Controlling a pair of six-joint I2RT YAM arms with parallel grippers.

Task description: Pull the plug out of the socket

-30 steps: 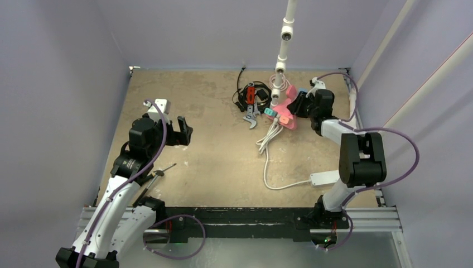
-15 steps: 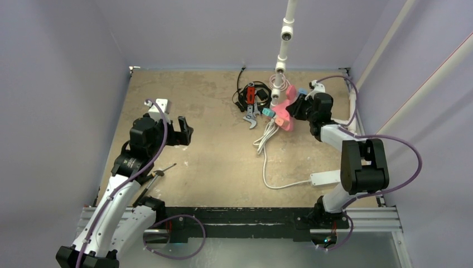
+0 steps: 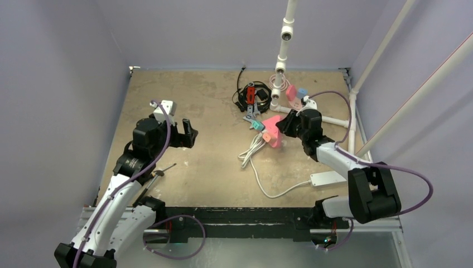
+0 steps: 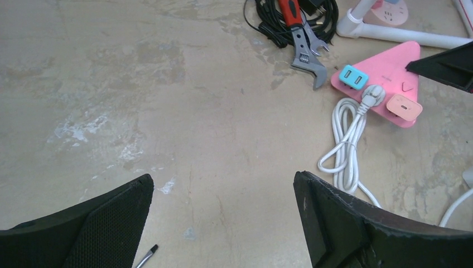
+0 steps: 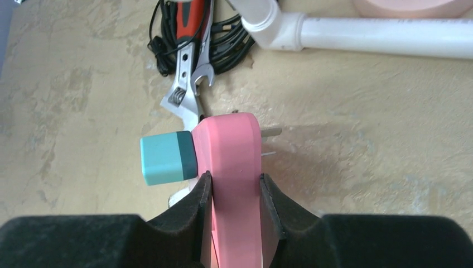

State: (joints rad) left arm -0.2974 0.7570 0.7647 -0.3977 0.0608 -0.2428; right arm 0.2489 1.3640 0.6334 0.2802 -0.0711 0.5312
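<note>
**Right gripper clamped on a pink block, plug back by the disc**

Clamps the right gripper [image 5: 232,181] onto a pink triangular block [image 5: 231,142], with the fingers [image 5: 192,209] pressed against its two broad faces and no gap on either side. Carries on that block a teal adapter [image 5: 164,158] at the corner farthest from the fingers, a white plug [image 4: 373,93] with its looped white cord [image 4: 344,148] trailing onto the table [image 3: 212,100], and a peach adapter [image 4: 404,106].

Places the plug [image 3: 302,91] far back on the right of the table, touching the right edge of the socket [image 3: 291,96] (seated in a slot or only lying against it, impossible to tell from above). Sets both behind the white pipe [image 3: 326,118], apart from either gripper.

Holds the left gripper [image 3: 187,131] spread wide with nothing between its fingers, over bare tabletop well to the left of the block.

Shows a wrench [image 4: 304,50] and a bundle of black cable [image 4: 279,19] just beyond the block's teal corner.
</note>
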